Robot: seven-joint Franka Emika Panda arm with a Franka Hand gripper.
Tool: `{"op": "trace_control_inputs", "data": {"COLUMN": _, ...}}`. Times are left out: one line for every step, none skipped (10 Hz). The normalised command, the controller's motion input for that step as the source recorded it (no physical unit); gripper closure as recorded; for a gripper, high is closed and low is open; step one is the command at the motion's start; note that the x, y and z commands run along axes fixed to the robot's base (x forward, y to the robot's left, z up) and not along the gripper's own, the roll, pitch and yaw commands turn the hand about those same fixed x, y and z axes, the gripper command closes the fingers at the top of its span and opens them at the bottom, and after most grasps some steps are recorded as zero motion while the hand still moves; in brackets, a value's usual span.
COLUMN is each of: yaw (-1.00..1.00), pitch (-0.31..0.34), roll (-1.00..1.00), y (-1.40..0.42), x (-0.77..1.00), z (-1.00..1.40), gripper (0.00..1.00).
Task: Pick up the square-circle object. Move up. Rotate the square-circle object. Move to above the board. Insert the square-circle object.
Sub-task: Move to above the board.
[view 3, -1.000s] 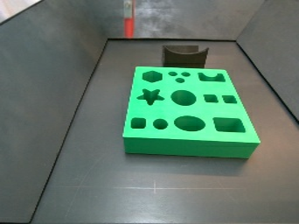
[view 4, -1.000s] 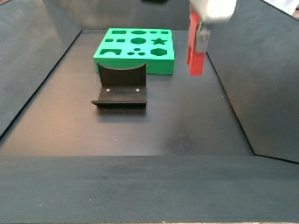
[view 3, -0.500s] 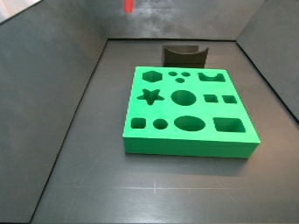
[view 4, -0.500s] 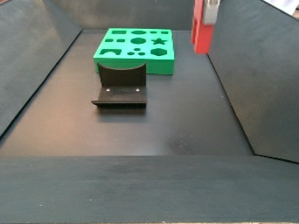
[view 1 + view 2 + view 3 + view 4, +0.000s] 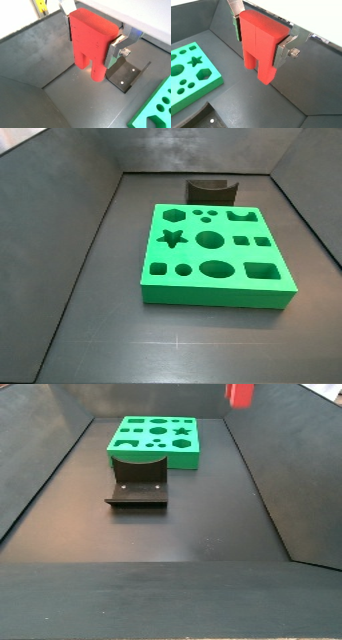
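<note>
Red block [image 5: 90, 41] hangs high above the desk, clamped betw the gripper [image 5: 260, 36] fingers [image 5: 115, 46], its 2 legs pointing down. Only its tip [image 5: 239, 394] shows in a side view. Green board [image 5: 214, 255] lies well below, next to the dark holder [image 5: 138, 486].

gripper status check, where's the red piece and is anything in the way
Gripper shut on the square-circle object, lifted high, legs down. Board on the floor, holes open. Nothing around the piece in both wrist views.
</note>
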Motion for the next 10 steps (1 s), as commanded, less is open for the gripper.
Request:
{"op": "trace_control_inputs", "data": {"yaw": -0.05, "pitch": 0.094, "roll": -0.03, "y": 0.05, "x": 0.01, "z": 0.45, "gripper": 1.0}}
{"op": "trace_control_inputs", "data": {"yaw": -0.05, "pitch": 0.092, "roll": -0.03, "y": 0.04, "x": 0.01, "z": 0.18, "gripper": 1.0}}
{"op": "trace_control_inputs", "data": {"yaw": 1.0, "pitch": 0.001, "roll": 0.02, "y": -1.0, "x": 0.17, "z": 0.07, "gripper": 1.0}}
{"op": "trace_control_inputs", "data": {"yaw": 1.0, "pitch": 0.001, "roll": 0.02, "y": -1.0, "x": 0.17, "z": 0.06, "gripper": 1.0}}
{"op": "trace_control_inputs", "data": {"yaw": 1.0, "pitch": 0.002, "roll": 0.03, "y": -1.0, "x": 0.17, "z": 0.07, "gripper": 1.0}}
{"op": "trace_control_inputs", "data": {"yaw": 1.0, "pitch": 0.002, "roll": 0.02, "y": -1.0, "x": 0.17, "z": 0.07, "gripper": 1.0}}
{"op": "trace_control_inputs", "data": {"yaw": 1.0, "pitch": 0.006, "roll": 0.03, "y": -1.0, "x": 0.18, "z": 0.07, "gripper": 1.0}}
{"op": "trace_control_inputs", "data": {"yaw": 1.0, "pitch": 0.007, "roll": 0.03, "y": -1.0, "x": 0.18, "z": 0.07, "gripper": 1.0}}
{"op": "trace_control_inputs", "data": {"yaw": 1.0, "pitch": 0.012, "roll": 0.03, "y": -1.0, "x": 0.19, "z": 0.07, "gripper": 1.0}}
{"op": "trace_control_inputs", "data": {"yaw": 1.0, "pitch": 0.015, "roll": 0.04, "y": -1.0, "x": 0.2, "z": 0.07, "gripper": 1.0}}
